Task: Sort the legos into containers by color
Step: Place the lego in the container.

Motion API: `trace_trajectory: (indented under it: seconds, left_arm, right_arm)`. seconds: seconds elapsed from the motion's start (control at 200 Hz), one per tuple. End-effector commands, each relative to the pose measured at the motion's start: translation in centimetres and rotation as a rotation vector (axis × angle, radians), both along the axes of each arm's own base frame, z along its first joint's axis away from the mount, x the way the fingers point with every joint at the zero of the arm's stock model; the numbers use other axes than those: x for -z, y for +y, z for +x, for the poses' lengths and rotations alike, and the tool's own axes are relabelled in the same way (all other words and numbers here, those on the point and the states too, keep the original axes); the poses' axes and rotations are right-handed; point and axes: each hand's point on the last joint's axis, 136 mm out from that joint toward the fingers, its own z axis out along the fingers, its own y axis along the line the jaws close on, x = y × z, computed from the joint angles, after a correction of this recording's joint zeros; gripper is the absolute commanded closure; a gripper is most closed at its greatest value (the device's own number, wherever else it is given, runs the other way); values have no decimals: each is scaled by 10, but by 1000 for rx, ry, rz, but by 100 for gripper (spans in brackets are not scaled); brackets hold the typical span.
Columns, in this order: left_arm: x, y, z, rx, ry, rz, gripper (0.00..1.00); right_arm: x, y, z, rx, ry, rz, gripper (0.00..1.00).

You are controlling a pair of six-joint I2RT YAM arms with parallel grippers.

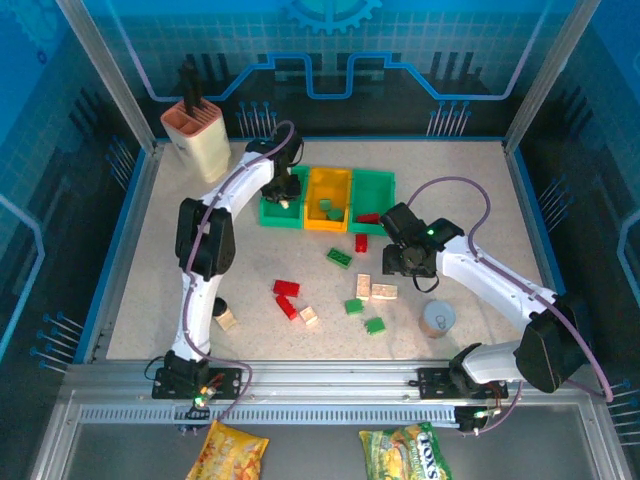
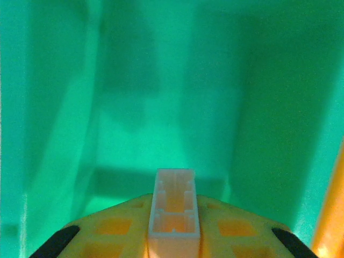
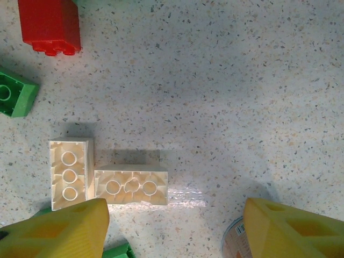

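**Held cream brick** (image 2: 173, 215): clamped end-on between the pads of the left gripper (image 2: 173, 239), inside the left green bin (image 2: 80, 107). Release there is judged the step in hand.

**Right gripper** (image 3: 174, 231): jaws spread wide, nothing held, poised over the table (image 3: 242, 80).

**Below it:** an oblong cream brick (image 3: 130, 185) and a second cream brick (image 3: 71, 174) are laid touching in an L, hollow undersides up. A red brick (image 3: 49, 24) and a green brick (image 3: 16, 94) are noted well apart from them.

**Handling, as judged:** light, rigid, hard plastic. The smooth walls are likely slippery but not fragile. The oblong brick is best taken across its two long sides at mid-length, clear of the neighbour at its end.

**Other bins:** the orange-yellow bin (image 1: 312, 195) and right green bin (image 1: 385, 190) are ranged beside the first.
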Motion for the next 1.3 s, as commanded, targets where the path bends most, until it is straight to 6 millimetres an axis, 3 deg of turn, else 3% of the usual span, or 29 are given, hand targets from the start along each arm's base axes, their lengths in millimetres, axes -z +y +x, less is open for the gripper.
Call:
trace_trajectory:
  seconds: [0.0,0.305,0.705,0.931,1.296]
  left_arm:
    - [13,4,0,20,49,1,75]
    - [27,2,-6,30,96,-17,73]
    - [25,0,-30,23,112,-29,72]
    - [11,0,-32,24,82,-31,69]
    - [-27,-8,-33,45,20,-39,67]
  right_arm:
    - [-8,4,2,-12,-2,-9,32]
    - [-10,5,3,-16,-4,-8,32]
    - [-7,6,1,-9,2,-3,32]
    - [-6,6,1,-12,2,-5,32]
    - [-7,6,1,-10,-2,-5,32]
